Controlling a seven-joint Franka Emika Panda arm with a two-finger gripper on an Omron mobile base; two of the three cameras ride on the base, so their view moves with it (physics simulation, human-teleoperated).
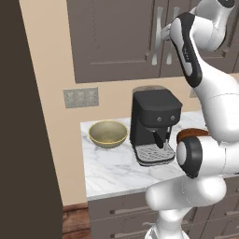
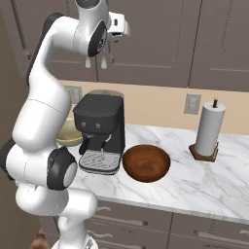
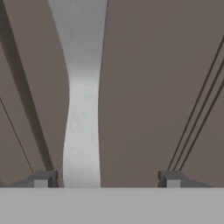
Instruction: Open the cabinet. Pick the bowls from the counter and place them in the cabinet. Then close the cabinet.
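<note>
The cabinet (image 1: 112, 37) hangs above the counter (image 1: 112, 168) with both doors shut. My gripper (image 1: 164, 33) is raised to its curved silver handle (image 1: 156, 42). In the hand view the handle (image 3: 83, 109) runs between my fingertips (image 3: 43, 178), nearer the left one, and the gripper (image 3: 107, 178) is open around it without touching. The pale olive-yellow bowl (image 1: 108, 133) sits at the counter's left end. The reddish-brown bowl (image 2: 146, 163) sits right of the coffee machine, upright and empty.
A black coffee machine (image 2: 101, 131) stands between the two bowls. A paper towel roll (image 2: 209, 129) stands at the back right of the counter (image 2: 194, 185). A tall dark panel (image 1: 23, 140) walls off the left side. Grey drawers (image 2: 146, 223) run below.
</note>
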